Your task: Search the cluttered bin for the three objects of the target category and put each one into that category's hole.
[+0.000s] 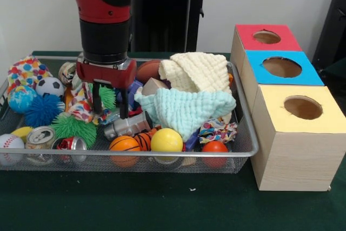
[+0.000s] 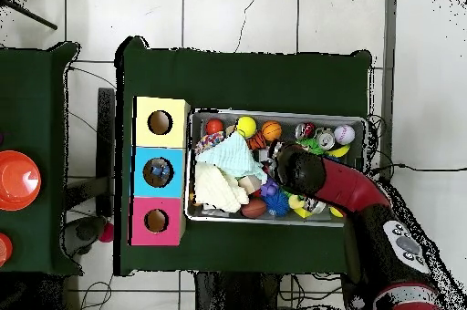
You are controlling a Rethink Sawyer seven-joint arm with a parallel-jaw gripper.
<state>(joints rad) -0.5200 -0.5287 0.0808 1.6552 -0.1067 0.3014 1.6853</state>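
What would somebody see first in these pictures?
Probably the big red and black robot arm, reaching down with its hand open over the left-middle of the wire bin full of balls and toys. Next, the wooden box at the right, with red, blue and yellow holes.

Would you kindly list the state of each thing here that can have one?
gripper: open, fingers down among the clutter, holding nothing visible.
bin: full of clutter.
blue hole: something already inside.
red hole: looks empty.
yellow hole: looks empty.
mint cloth: crumpled.
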